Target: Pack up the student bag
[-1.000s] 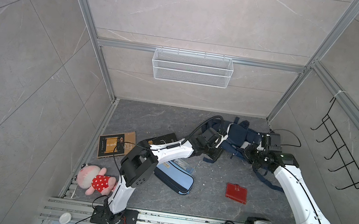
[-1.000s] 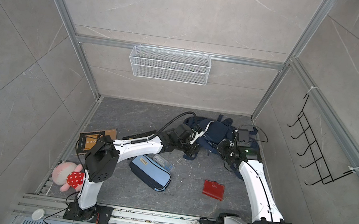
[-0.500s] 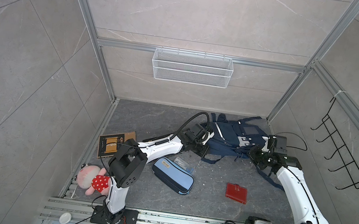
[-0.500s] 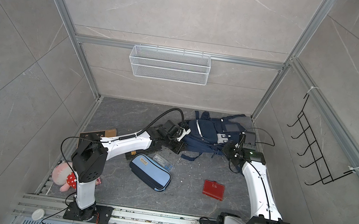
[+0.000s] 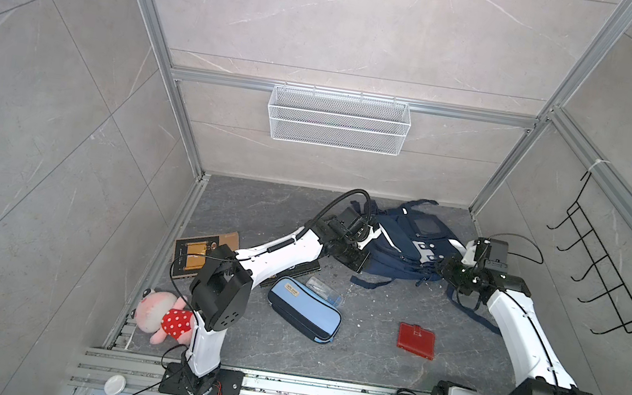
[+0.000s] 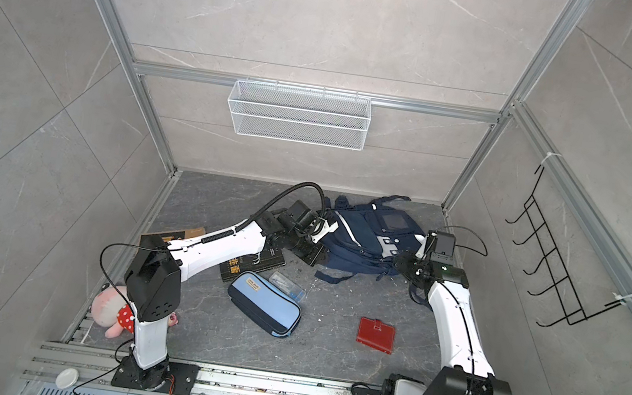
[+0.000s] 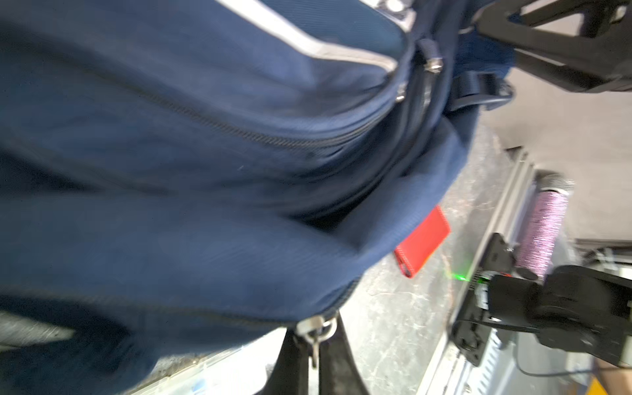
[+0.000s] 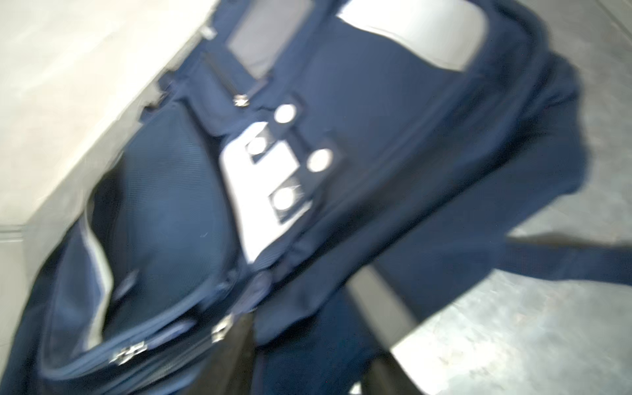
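Left jaws pinch the student bag [image 7: 205,222] zip pull [image 7: 313,333]

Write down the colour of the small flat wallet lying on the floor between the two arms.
The wallet is plain red; it shows best in a top view.

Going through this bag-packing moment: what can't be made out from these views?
- Student bag: contents and which zips are open; its fabric fills both blurred wrist views.
- Black book: cover mostly hidden under the left arm in both top views.
- Plush toy: partly behind the left arm's elbow.
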Tool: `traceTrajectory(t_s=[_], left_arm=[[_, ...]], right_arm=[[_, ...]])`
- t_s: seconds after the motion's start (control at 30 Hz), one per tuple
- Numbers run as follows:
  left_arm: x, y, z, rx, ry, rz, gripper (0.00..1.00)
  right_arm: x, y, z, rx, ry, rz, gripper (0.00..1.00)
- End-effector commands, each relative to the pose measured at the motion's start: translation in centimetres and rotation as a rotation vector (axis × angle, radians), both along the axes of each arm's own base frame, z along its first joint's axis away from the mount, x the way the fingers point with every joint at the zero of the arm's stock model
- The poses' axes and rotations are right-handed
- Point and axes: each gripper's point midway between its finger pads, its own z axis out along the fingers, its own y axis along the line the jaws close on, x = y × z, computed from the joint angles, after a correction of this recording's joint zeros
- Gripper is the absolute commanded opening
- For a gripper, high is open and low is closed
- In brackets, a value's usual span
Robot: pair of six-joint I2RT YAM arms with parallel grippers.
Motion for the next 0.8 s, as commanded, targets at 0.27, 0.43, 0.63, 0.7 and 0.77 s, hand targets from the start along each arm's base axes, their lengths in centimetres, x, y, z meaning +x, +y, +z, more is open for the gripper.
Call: traceTrajectory(t_s=[0.27, 0.43, 0.63, 0.7, 0.77], left_arm=[[-2.1, -2.7, 6.5, -0.153, 0.028, -0.149, 0.0], [-1.5, -1.9, 6.8, -0.144, 0.029, -0.137, 0.0], [-0.8, -1.4, 7.1, -0.152, 0.041, -0.101, 0.0], [-0.4, -1.4, 7.1, -0.159, 0.044, -0.09, 0.0], [-0.3, -1.4, 7.2, -0.162, 0.043, -0.088, 0.0]], right_arm=[[-3.3, 10.1, 9.8, -0.014, -0.399, 0.606, 0.71], [-3.9, 12.9, 8.5, -0.034, -0.337, 0.776, 0.71], [-5.3, 16.3, 5.3, -0.029, -0.293, 0.906, 0.7], [-5.7, 16.7, 3.8, -0.08, -0.248, 0.945, 0.7], [-5.3, 16.3, 2.9, -0.13, -0.224, 0.941, 0.69]])
